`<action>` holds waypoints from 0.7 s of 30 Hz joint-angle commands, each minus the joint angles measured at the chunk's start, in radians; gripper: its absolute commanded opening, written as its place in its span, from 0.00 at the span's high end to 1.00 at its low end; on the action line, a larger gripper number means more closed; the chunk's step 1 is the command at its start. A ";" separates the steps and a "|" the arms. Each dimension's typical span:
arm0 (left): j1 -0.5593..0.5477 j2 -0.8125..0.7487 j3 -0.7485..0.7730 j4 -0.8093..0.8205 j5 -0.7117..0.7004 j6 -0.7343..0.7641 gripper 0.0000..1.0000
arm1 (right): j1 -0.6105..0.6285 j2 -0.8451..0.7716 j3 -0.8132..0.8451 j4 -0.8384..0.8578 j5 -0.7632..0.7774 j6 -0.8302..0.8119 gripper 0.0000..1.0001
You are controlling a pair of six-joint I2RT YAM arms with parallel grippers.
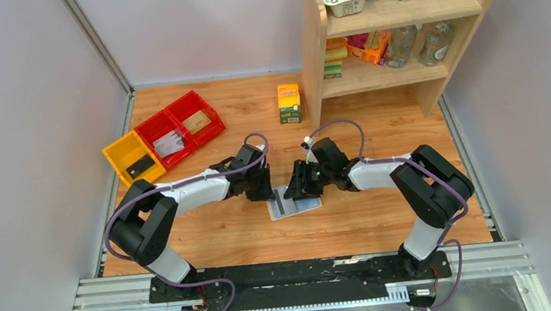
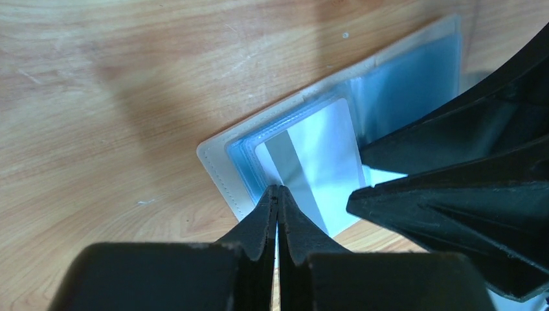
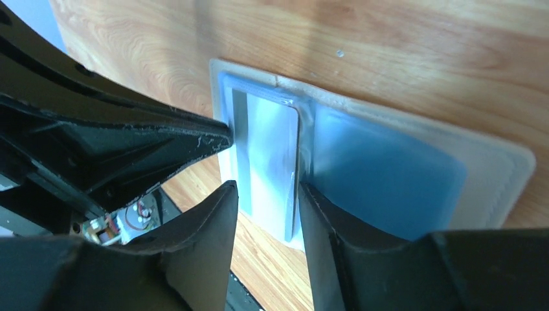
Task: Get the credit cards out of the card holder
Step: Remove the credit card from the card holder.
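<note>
Wooden table, and the card holder lies open on it between the two arms. One striped card sits in its blue pocket, so I think the job is not done. The left fingers are pressed together at the holder's edge. The right fingers are spread around the card's end. Grey walls, coloured bins and a shelf stand round about.

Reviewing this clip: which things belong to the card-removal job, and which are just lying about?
Job: card holder, striped credit card, left hand, right hand.
Lying about: red bins, yellow bin, juice carton, wooden shelf.
</note>
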 commanded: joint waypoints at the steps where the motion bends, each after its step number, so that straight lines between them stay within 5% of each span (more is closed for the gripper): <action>1: -0.015 0.018 0.000 0.017 0.039 -0.006 0.98 | 0.008 -0.066 0.016 -0.104 0.153 -0.049 0.53; 7: -0.015 -0.007 0.004 -0.009 0.017 -0.007 0.95 | 0.008 -0.085 0.022 -0.121 0.159 -0.067 0.58; 21: -0.017 -0.078 0.023 -0.023 0.003 -0.084 0.68 | 0.008 -0.125 0.085 -0.293 0.280 -0.183 0.59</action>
